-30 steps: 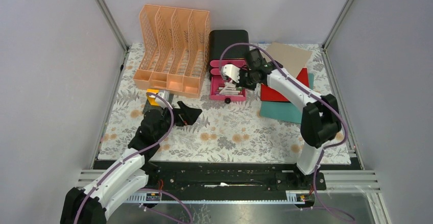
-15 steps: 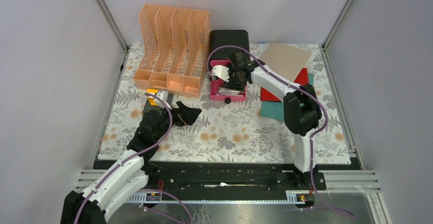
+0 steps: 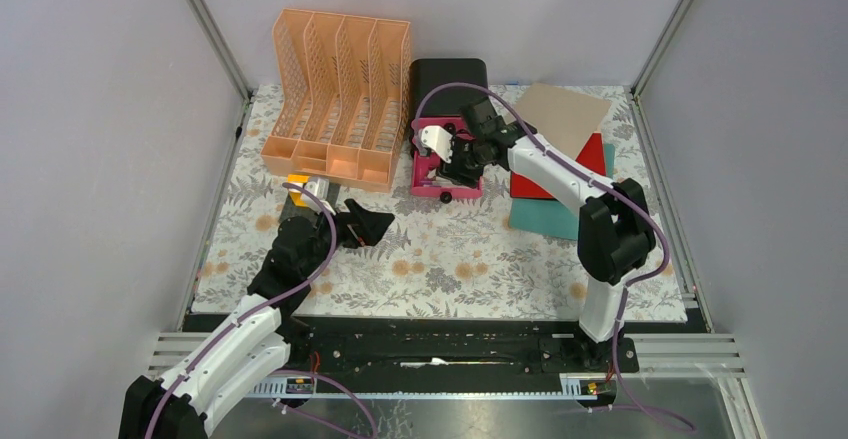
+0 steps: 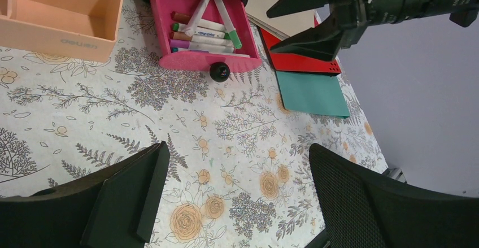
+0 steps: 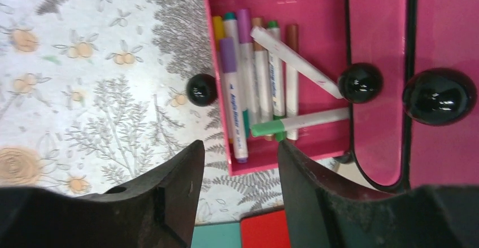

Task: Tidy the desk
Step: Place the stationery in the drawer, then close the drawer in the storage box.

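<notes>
While the top view shows the counter (image 3: 450,259) spread beneath both arms, the right gripper (image 3: 452,164) hangs over the open pink drawer (image 3: 445,191) at the far side, and the left gripper (image 3: 368,227) hovers well above bare cloth, well apart from that drawer

From the left wrist, the left gripper (image 4: 237,203) stands fully spread and empty, with the drawer far ahead

From the right wrist, the right gripper (image 5: 240,152) is partly parted and holds nothing. The markers (image 5: 254,73) lie just beyond its tips, most with their long axis parallel to the drawer's front, two askew. The right arm is clearly nearer, so the drawer likely falls to it
</notes>
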{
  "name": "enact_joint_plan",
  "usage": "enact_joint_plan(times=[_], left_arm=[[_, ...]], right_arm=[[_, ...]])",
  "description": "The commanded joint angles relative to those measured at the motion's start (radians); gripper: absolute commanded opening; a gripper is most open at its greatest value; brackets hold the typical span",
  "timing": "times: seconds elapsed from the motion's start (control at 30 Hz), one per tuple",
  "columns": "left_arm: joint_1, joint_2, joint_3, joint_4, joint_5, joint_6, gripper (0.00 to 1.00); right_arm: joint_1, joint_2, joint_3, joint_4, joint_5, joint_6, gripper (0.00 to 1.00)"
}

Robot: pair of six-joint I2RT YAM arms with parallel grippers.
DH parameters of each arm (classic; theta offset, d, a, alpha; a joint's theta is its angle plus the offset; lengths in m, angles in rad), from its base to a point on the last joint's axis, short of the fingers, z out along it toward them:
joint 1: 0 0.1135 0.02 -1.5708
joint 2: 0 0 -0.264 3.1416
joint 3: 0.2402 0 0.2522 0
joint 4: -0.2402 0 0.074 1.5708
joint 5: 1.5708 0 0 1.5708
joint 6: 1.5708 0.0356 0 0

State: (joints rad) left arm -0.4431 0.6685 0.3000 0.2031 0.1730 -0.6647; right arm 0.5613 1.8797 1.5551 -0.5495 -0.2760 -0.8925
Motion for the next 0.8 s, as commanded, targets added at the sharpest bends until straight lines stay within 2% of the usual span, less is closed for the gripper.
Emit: enact_joint_plan(times=[0.0,0.27,0.43,0.5,0.6,0.77], left_arm=[[0.0,-0.014,-0.01,0.027,0.01,-0.012,0.99],[0.0,-0.004,-0.016,0.037,0.009,-0.012,0.99],[0.0,0.005,-0.016,0.044,0.01,-0.012,0.99],[0.0,0.006,-0.015,0.045,0.008,-0.011,0.99],[-0.001,0.004,-0.011,0.037,0.004,-0.011,0.99],[0.0,0.002,0.006,0.002,-0.006,-0.001,0.99]], right_arm=[[0.009,-0.05,-0.033,-0.028,-0.165,0.016,0.54],[0.013,-0.023,-0.066,-0.054,-0.198,-0.052,0.36],[0.022,0.022,-0.078,-0.051,-0.119,-0.106,0.13],[0.028,0.044,-0.085,-0.052,-0.086,-0.131,0.07],[0.041,0.072,-0.097,-0.044,-0.039,-0.152,0.03],[0.066,0.088,-0.165,0.082,0.07,-0.138,0.0]])
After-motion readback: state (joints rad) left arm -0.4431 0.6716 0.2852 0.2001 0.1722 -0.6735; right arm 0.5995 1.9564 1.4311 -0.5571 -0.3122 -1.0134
